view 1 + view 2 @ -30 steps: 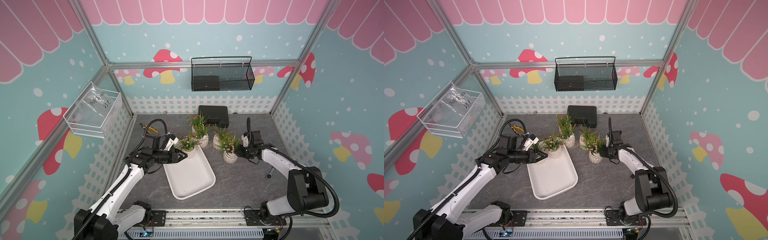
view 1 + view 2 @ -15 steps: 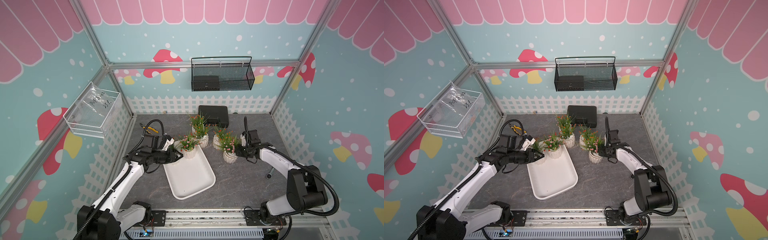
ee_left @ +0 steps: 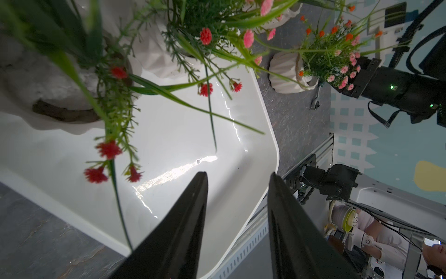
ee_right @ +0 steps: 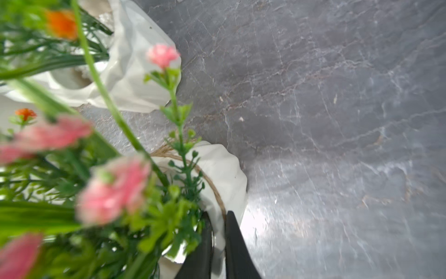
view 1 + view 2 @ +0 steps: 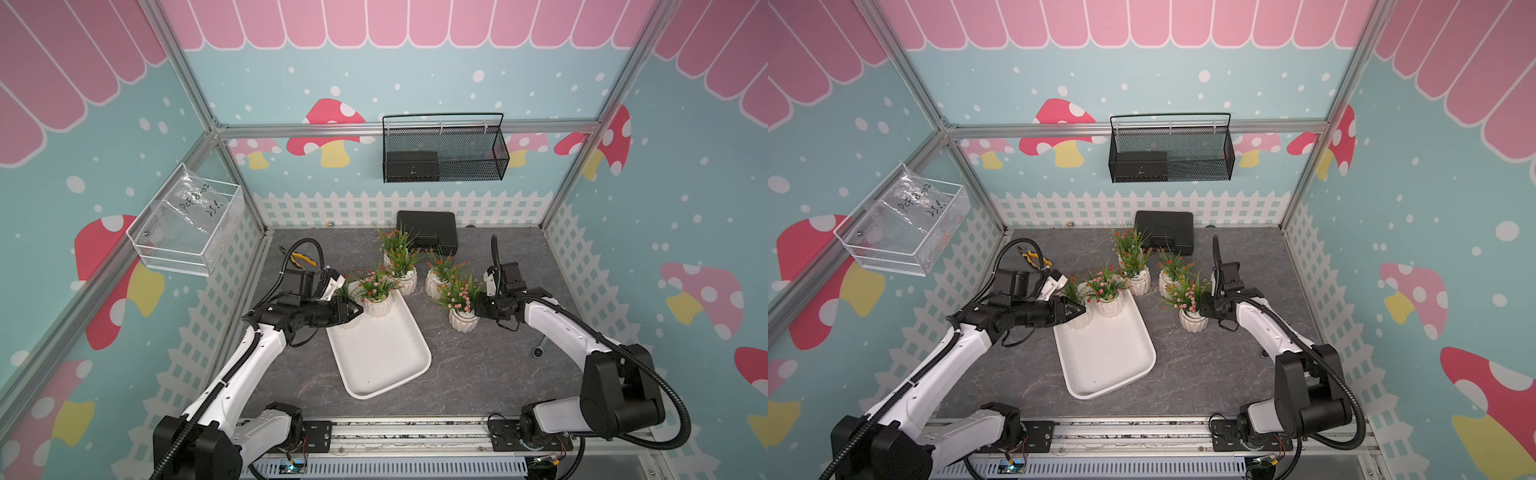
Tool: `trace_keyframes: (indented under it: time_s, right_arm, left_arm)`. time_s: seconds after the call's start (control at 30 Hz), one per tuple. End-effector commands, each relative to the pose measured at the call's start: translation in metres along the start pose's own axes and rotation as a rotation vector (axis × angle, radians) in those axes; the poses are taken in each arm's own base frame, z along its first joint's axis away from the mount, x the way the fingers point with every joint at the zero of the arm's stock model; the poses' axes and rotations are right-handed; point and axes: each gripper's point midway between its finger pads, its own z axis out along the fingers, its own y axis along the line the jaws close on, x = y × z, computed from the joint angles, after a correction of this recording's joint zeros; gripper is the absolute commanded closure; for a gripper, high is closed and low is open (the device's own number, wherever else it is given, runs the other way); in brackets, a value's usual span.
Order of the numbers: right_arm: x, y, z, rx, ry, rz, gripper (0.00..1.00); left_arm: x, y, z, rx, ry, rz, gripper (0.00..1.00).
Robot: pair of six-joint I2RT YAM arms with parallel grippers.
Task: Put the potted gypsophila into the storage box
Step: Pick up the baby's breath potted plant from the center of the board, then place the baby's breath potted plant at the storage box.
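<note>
1. Closing is what changed: the right gripper [image 4: 218,215] has pinched shut on the rim of the pink-flowered pot [image 5: 461,320], one finger inside the pot and one outside. A second ago its jaws stood apart.
2. That pot stands upright on the grey table [image 5: 478,374], just right of the storage box [image 5: 374,365], and is not yet lifted.
3. Lift straight up first. A rim pinch will likely let the pot swing, so keep the wrist level and move slowly.
4. Carry it over the raised rim and set it on the bare near half of the box, because two pots [image 5: 1111,305] already fill the far end.
5. Left gripper [image 3: 237,174] hovers at that far end, jaws apart and empty, so stay clear of it.
6. Three more pots [image 5: 405,280] wait behind on the table, their sprigs close enough to snag.
</note>
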Motion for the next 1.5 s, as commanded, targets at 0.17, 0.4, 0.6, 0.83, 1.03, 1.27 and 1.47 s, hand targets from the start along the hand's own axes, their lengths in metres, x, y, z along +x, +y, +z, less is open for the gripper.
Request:
trace_keyframes:
  time_s: [0.17,0.4,0.6,0.83,1.03,1.27,1.47]
  right_arm:
    - [-0.010,0.034,-0.047,-0.158,-0.082,-0.037,0.96]
    - [-0.016,0.064,-0.084,-0.270,-0.128,-0.102,0.96]
    - [-0.009,0.103,-0.100,-0.328,-0.116,-0.213,0.96]
    - [0.009,0.169,-0.096,-0.399,-0.070,-0.357,0.95]
    - [0.027,0.213,-0.078,-0.420,-0.026,-0.429,0.95]
    - [0.046,0.254,-0.058,-0.448,0.002,-0.473,0.93]
    - [0.055,0.287,-0.042,-0.448,0.015,-0.490,0.91]
  left_arm:
    - [-0.007,0.004,-0.013,-0.035,-0.038,0.000,0.57]
    - [-0.016,0.004,-0.031,-0.081,-0.105,0.035,0.55]
    - [-0.013,0.011,-0.031,-0.118,-0.064,0.040,0.53]
    - [-0.015,0.025,-0.035,-0.213,-0.078,0.029,0.54]
    - [-0.013,0.040,-0.036,-0.297,-0.072,-0.005,0.57]
    - [-0.013,0.073,-0.051,-0.502,-0.074,-0.056,0.58]
    - [-0.013,0.087,-0.056,-0.551,-0.092,-0.097,0.59]
